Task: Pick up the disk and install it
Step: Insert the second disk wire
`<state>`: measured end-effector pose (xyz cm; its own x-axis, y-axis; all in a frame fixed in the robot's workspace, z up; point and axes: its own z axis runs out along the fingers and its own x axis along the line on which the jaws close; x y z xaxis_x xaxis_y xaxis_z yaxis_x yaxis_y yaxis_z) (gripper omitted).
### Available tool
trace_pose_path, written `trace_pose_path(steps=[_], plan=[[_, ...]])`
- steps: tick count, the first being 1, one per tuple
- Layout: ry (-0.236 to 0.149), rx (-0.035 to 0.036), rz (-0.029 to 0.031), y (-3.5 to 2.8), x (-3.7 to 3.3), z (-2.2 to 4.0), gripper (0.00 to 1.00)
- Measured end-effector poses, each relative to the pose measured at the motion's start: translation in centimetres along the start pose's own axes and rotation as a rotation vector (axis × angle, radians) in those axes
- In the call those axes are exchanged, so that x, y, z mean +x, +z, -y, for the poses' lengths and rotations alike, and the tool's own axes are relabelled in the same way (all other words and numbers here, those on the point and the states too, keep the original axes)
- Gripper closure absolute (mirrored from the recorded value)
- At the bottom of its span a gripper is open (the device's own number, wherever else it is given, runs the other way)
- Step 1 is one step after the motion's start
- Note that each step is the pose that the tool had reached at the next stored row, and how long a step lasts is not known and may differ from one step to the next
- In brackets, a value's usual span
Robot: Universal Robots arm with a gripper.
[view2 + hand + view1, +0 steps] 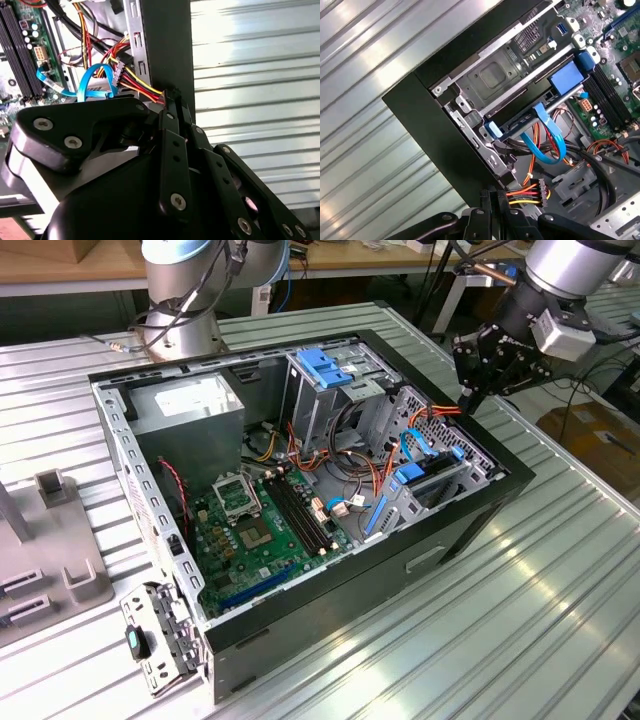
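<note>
My gripper (468,400) hangs over the case's corner at the exterior view's right, fingers pressed together with power wires between them. In both wrist views the fingertips (172,96) (491,194) sit just above the case wall (440,145), beside a red, yellow and orange power plug (541,189). A flat dark unit in a blue rail frame lies edge-on in the drive bay (432,483) (525,120). It looks like the disk, but its labelled face is hidden. A blue data cable (555,142) loops beside it.
The open black computer case (300,620) lies on a ribbed metal table (520,620). Inside are a green motherboard (255,535), a grey power-supply box (190,410) and a blue bracket (325,365) on the upper cage. Grey fixtures (60,580) stand at the exterior view's left.
</note>
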<state>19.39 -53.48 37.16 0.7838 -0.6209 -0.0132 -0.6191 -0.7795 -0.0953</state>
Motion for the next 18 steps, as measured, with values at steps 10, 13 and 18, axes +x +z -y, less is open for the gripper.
trace_pose_path(steps=[10,13,18], plan=[[0.085,0.0012,-0.0082,0.02,-0.01,-0.01,0.84],[0.101,0.0014,-0.0097,0.03,-0.07,-0.06,0.84],[0.170,0.0023,-0.0162,0.05,-0.08,-0.07,0.84]])
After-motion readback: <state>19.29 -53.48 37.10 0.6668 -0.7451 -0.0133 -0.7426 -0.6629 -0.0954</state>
